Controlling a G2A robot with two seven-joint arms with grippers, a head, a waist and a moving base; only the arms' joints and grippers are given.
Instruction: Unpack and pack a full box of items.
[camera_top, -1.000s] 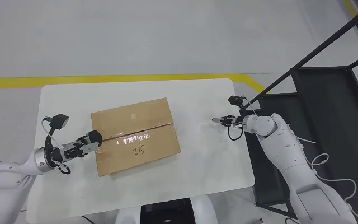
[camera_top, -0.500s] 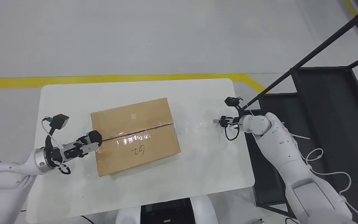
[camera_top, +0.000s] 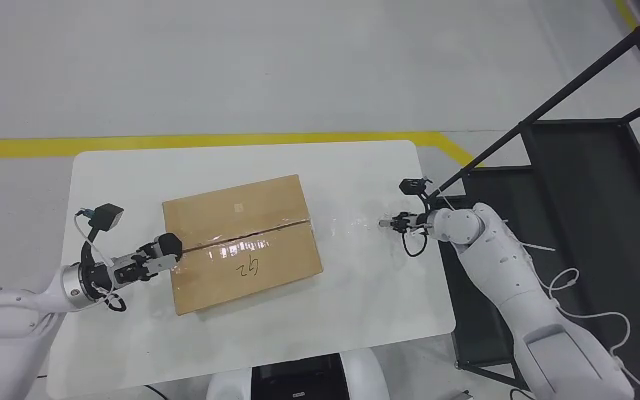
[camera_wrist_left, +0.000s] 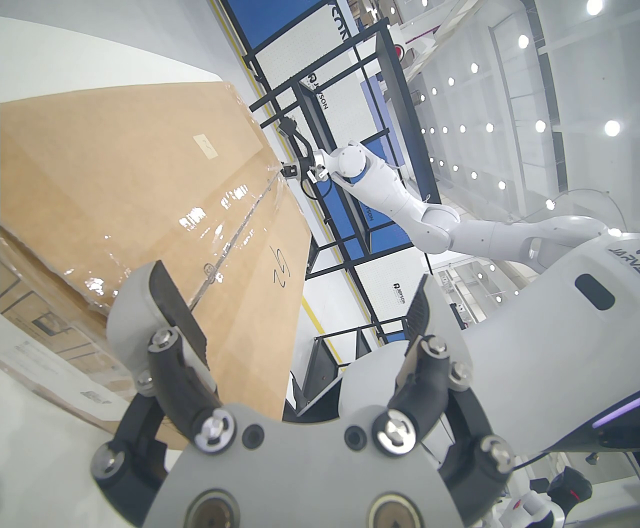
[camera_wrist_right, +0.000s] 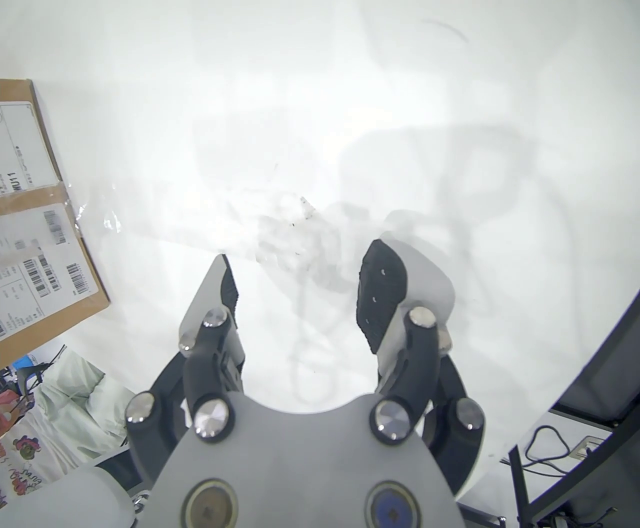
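Note:
A closed brown cardboard box (camera_top: 243, 243) lies in the middle of the white table (camera_top: 370, 170), its flaps sealed with clear tape along the centre seam. My left gripper (camera_top: 172, 247) stands open at the box's left end, level with the seam; in the left wrist view the left gripper (camera_wrist_left: 295, 300) has one finger (camera_wrist_left: 172, 305) beside the box's (camera_wrist_left: 150, 170) taped corner. My right gripper (camera_top: 390, 224) is closing over clear tape on the table to the right of the box, well apart from it. The right wrist view has that gripper (camera_wrist_right: 300, 280) with clear tape between its fingers and the box's labelled end (camera_wrist_right: 35, 230) at the edge.
A black metal rack (camera_top: 560, 190) stands just past the table's right edge, close behind the right arm. A yellow floor line (camera_top: 250, 143) runs behind the table. Bare table surrounds the box on all sides but the right.
My right gripper has shifted slightly, its wrist turning and sinking a little near the table's right side. The left arm and the box have kept still.

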